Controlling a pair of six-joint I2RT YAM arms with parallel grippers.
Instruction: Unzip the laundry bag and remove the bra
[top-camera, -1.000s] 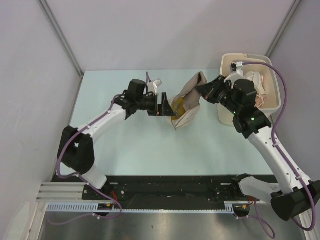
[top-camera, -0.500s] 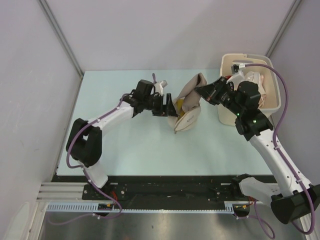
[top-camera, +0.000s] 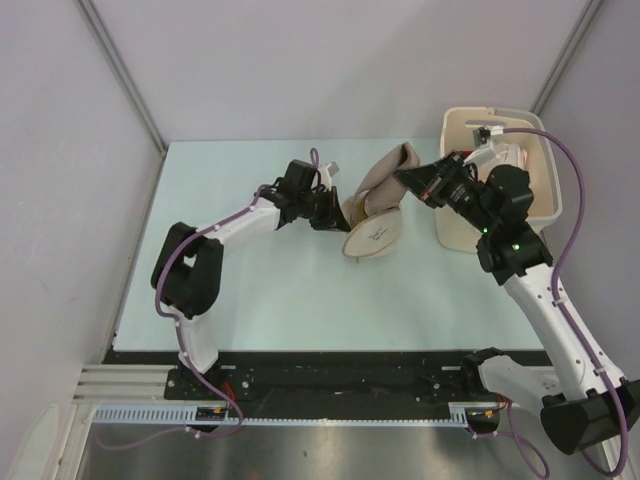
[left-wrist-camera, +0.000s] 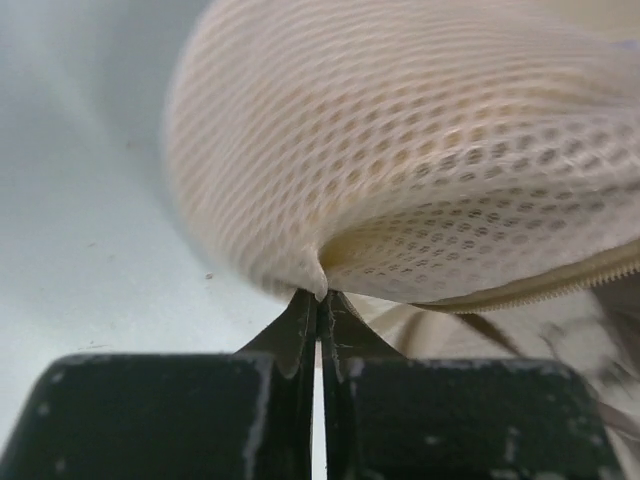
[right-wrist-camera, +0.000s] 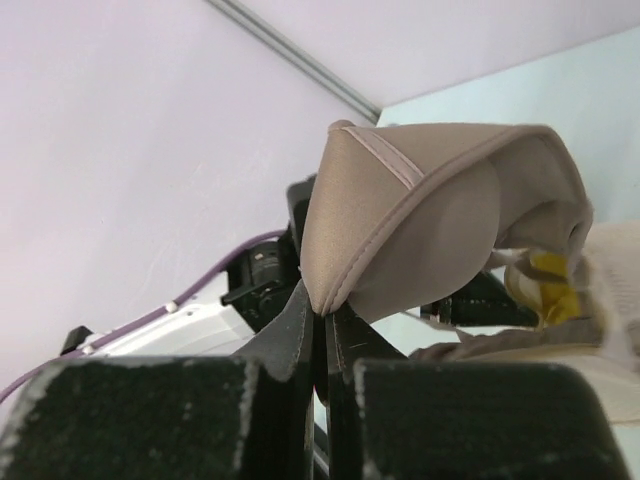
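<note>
Beige laundry bag (top-camera: 374, 232) opened wider, left claw (top-camera: 339, 216) advanced, right claw (top-camera: 403, 177) clamped

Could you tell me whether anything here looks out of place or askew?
Nothing is spilled or damaged. The laundry bag is splayed open: the right gripper pinches one half up, the left gripper pinches the mesh half's edge, and the yellow bra pokes from the gap.

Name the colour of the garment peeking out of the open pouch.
Mustard yellow: the bra shows best in the right wrist view.
</note>
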